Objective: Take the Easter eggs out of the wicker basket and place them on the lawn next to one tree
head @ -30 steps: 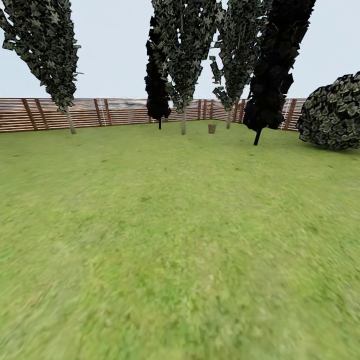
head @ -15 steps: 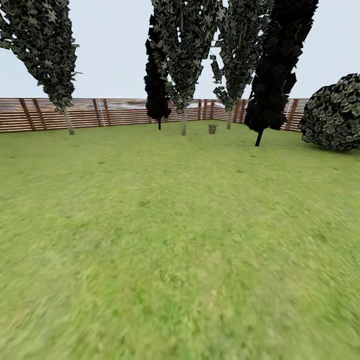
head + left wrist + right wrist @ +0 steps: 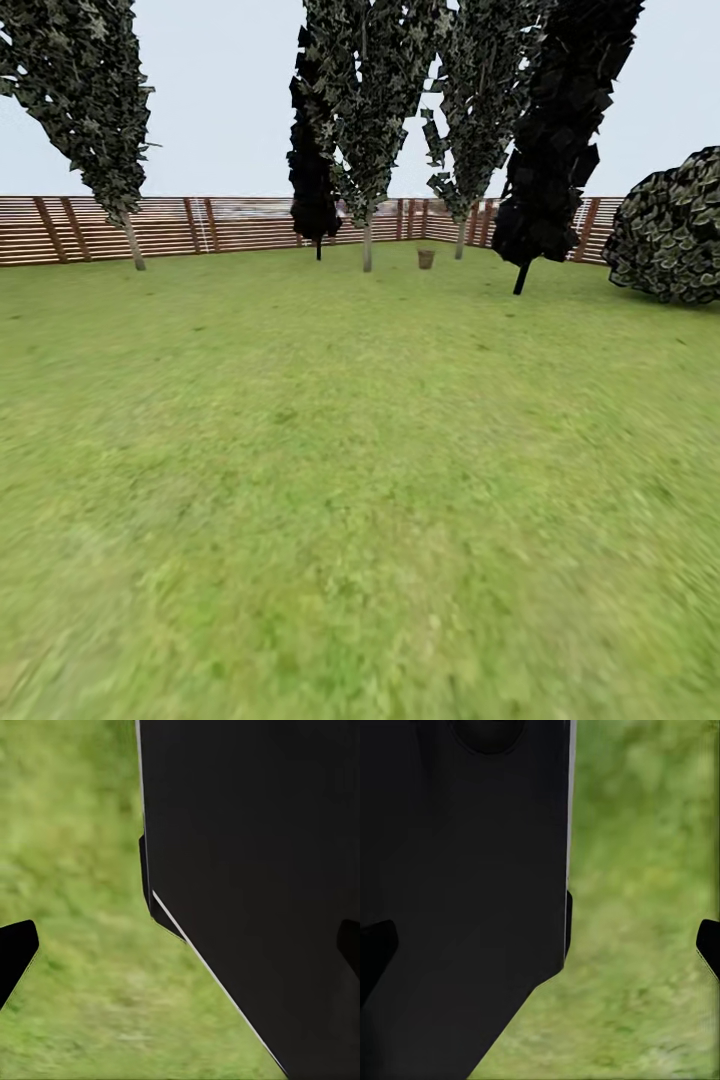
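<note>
Far across the lawn [image 3: 360,480], the small tan wicker basket [image 3: 425,258] stands on the grass before the fence. It is too distant to show any eggs. A tree with an upright pale trunk [image 3: 367,246] rises just left of the basket, and another [image 3: 459,240] stands just right of it. In the left wrist view my left gripper [image 3: 180,949] is open, its dark fingertips [image 3: 15,952] far apart over grass beside a black part of the robot's body. In the right wrist view my right gripper [image 3: 540,945] is likewise open with nothing between its fingertips [image 3: 709,945].
A brown slat fence [image 3: 230,224] closes the garden's far side. A leaning pale-trunk tree [image 3: 132,245] stands at the left. Two all-black trees [image 3: 318,200] [image 3: 545,180] flank the basket area. A round dark bush [image 3: 670,230] sits at the right.
The whole head view has crept slightly forward, the trees and bush spreading outward a little. Nothing in the garden has moved, and both grippers stay as they were.
</note>
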Available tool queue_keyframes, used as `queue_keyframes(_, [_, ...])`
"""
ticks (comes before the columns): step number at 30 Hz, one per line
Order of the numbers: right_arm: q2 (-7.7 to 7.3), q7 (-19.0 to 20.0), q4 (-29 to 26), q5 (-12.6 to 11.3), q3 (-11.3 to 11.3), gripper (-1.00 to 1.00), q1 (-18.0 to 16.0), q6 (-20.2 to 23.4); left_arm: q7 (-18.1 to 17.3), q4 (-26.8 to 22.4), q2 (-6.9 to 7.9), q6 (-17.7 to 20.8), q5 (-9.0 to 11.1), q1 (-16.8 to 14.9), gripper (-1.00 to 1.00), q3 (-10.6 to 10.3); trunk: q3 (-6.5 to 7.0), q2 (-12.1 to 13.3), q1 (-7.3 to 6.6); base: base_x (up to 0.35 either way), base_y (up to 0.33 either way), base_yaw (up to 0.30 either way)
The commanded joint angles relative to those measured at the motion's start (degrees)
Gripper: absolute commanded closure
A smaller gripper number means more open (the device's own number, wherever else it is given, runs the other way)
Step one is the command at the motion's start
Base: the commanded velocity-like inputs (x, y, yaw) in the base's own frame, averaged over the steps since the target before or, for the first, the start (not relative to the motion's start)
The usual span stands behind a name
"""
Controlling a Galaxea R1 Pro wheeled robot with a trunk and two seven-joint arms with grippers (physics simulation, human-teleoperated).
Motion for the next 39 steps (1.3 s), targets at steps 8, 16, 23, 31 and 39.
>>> queue_keyframes(8, [0.0, -0.03, 0.12, -0.03, -0.03, -1.0, -0.07, -0.04, 0.01, -0.14, 0.01, -0.03, -0.03, 0.04, -1.0, 0.01, -0.04, -0.02, 0.03, 0.33, 0.0, 0.0])
queue_keyframes(16, [0.0, -0.02, 0.12, 0.01, 0.1, -1.0, -0.11, -0.04, 0.01, -0.14, 0.03, -0.03, -0.03, 0.04, -1.0, 0.01, -0.04, -0.02, 0.03, 0.331, 0.0, 0.0])
queue_keyframes(23, [0.0, -0.01, 0.14, 0.07, 0.23, -1.0, -0.08, -0.04, 0.01, -0.12, 0.05, -0.03, -0.03, 0.04, -1.0, 0.01, -0.04, -0.02, 0.03, 0.33, 0.0, 0.0])
queue_keyframes(31, [-0.01, -0.03, 0.13, -0.05, 0.01, -1.0, -0.08, -0.04, 0.01, -0.17, 0.04, -0.03, -0.03, 0.04, -1.0, 0.01, -0.04, -0.02, 0.03, 0.33, 0.0, 0.0])
queue_keyframes(39, [0.0, -0.05, 0.12, -0.07, -0.06, -1.0, -0.1, -0.04, 0.01, -0.14, 0.05, -0.03, -0.03, 0.04, -1.0, 0.01, -0.04, -0.02, 0.03, 0.33, 0.0, 0.0])
